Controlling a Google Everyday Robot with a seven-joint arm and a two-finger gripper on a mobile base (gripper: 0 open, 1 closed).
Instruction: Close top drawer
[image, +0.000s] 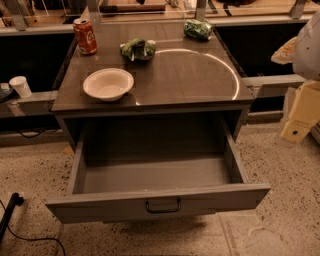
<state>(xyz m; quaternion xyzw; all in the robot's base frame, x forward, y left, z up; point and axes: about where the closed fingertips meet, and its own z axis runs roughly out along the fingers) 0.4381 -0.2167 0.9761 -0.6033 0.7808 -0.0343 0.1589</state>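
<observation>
Top drawer: we found the top drawer (100, 206) standing far out below the worktop's front edge, so the closing was not yet begun.
Handle: the small black handle (163, 206) sat at the middle of the drawer front.
Gripper: the gripper (300, 117) hung off the worktop's right edge, well apart from the drawer; it was released.
Step in hand: we judged it to be the approach to the drawer front.
Doing it well: we would press flat at centre, near the handle, and push straight toward the rear edge; an off-centre push could skew the box and jam it.
On the worktop: a white bowl (108, 84) near the front left corner, a red can (85, 36) at the rear left corner, one green bag (138, 49) near the middle and another green bag (198, 29) at the rear right corner.
Writing: the can bore white script that we could not read with certainty; nothing else was legible.
</observation>
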